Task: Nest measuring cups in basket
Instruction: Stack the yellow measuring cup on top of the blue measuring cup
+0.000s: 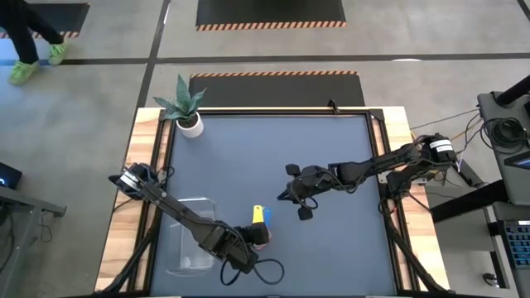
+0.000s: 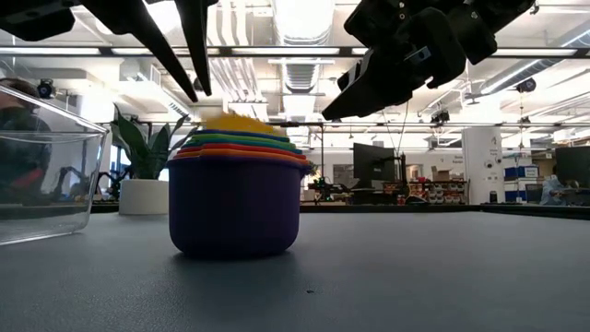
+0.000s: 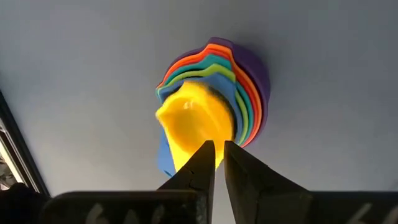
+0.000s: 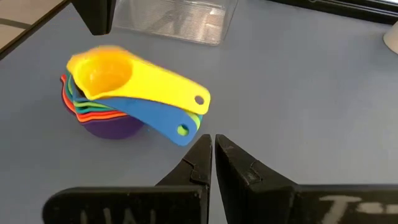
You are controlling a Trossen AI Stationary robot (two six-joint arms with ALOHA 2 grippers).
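The measuring cups (image 1: 261, 230) stand nested in one stack on the table (image 2: 235, 194), the purple one lowest and the yellow cup (image 4: 124, 78) on top. The yellow bowl is blurred and sits high in the stack (image 3: 193, 121). Their handles point toward my right gripper, yellow over blue (image 4: 168, 121). My left gripper (image 2: 200, 90) hangs just above the yellow cup, fingers pointing down with a narrow gap (image 3: 219, 152), touching nothing. My right gripper (image 1: 283, 196) hovers shut to the stack's right (image 4: 214, 144). The clear basket (image 1: 186, 248) stands left of the stack.
A white pot with a spiky green plant (image 1: 186, 108) stands at the table's far left corner. The basket's clear wall (image 2: 46, 175) rises a short way left of the stack. Bare dark tabletop (image 1: 273, 149) stretches between the stack and the far edge.
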